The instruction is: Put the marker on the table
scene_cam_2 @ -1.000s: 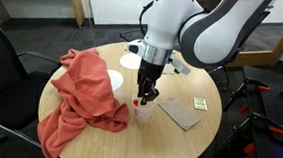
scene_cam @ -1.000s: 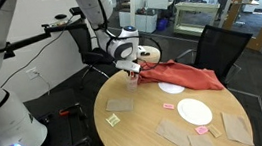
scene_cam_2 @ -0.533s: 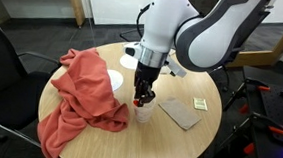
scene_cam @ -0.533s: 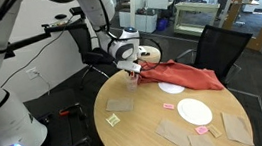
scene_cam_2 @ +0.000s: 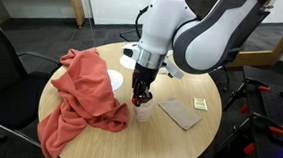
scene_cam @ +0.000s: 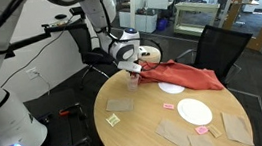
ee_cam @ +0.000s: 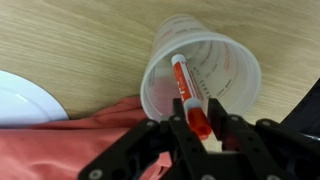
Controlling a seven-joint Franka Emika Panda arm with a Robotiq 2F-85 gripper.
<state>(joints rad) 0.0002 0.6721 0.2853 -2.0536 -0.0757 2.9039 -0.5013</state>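
The marker [ee_cam: 184, 88], a slim white pen with a red cap, stands tilted inside a clear plastic cup [ee_cam: 232, 68]. My gripper [ee_cam: 200, 126] reaches down into the cup, and its black fingers [ee_cam: 179, 132] are on both sides of the red cap end. In both exterior views the gripper [scene_cam: 132, 75] [scene_cam_2: 140, 97] points down into the cup [scene_cam_2: 142, 112], which stands on the round tan table [scene_cam: 138, 128] [scene_cam_2: 182, 144] next to the red cloth [scene_cam_2: 80, 95]. The marker is small in those views, but its red cap end shows in the second.
The big red cloth [scene_cam: 184, 75] [ee_cam: 60, 150] lies against the cup. A white plate [scene_cam: 194, 111] [ee_cam: 20, 100], grey-brown pads [scene_cam_2: 182, 113], a yellow note [scene_cam_2: 199, 103] and pink tags [scene_cam: 169, 106] lie on the table. A black chair [scene_cam: 219, 47] stands at its edge.
The gripper has sunk slightly into the cup. The cup, the cloth and the other things have not moved.
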